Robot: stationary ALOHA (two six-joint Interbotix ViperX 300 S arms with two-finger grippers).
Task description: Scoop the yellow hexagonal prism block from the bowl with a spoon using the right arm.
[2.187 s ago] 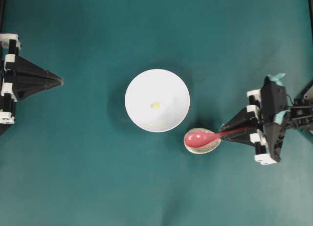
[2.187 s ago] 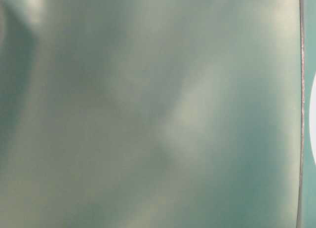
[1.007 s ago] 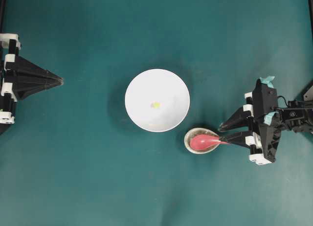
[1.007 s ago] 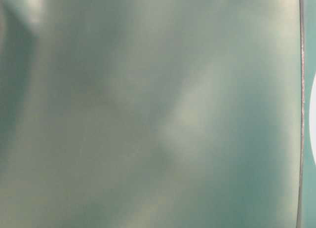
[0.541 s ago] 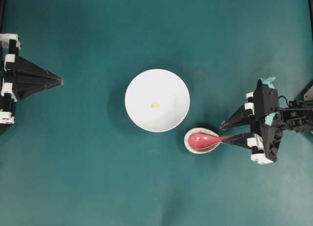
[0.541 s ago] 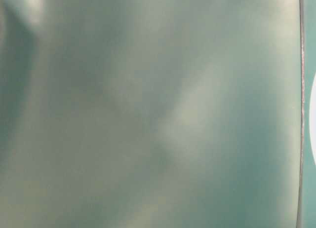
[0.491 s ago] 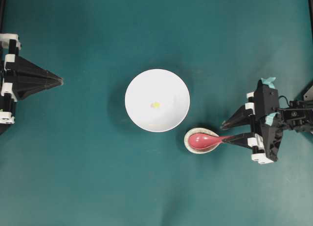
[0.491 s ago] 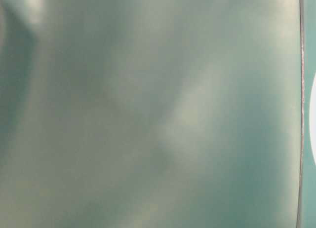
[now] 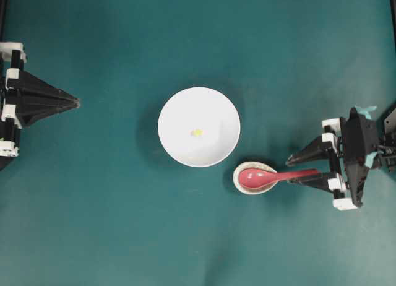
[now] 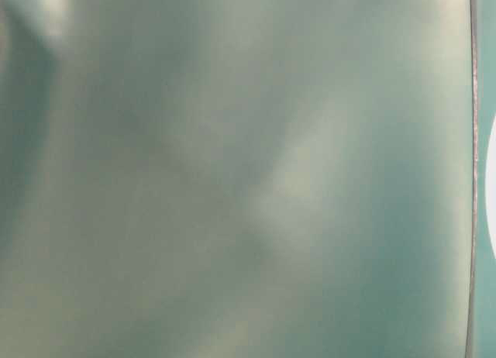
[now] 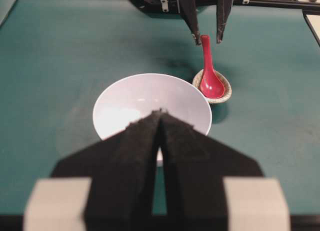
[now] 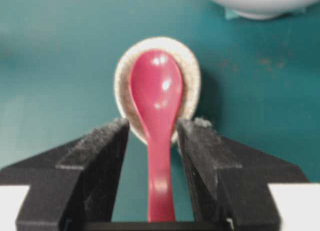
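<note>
**Spoon lies between the open right pincer's fingers**

The right pincer (image 9: 289,168) stands apart, its fingers on either side of the red spoon's (image 9: 263,177) handle without gripping it. The spoon's scoop rests in a small speckled dish (image 9: 242,182) just right of the white bowl (image 9: 198,127), which holds the yellow block (image 9: 197,133). The left pincer (image 9: 75,101), at the far left of the green counter (image 9: 111,224), is closed together.

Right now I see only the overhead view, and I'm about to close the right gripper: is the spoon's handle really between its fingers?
Observer: Yes. The right wrist view shows the spoon handle running between the open fingers of the right gripper, with a gap on each side.
Operator: Does the table-level view add anything on height?
Observer: No. It is a teal blur, with only a white sliver at its right edge.
</note>
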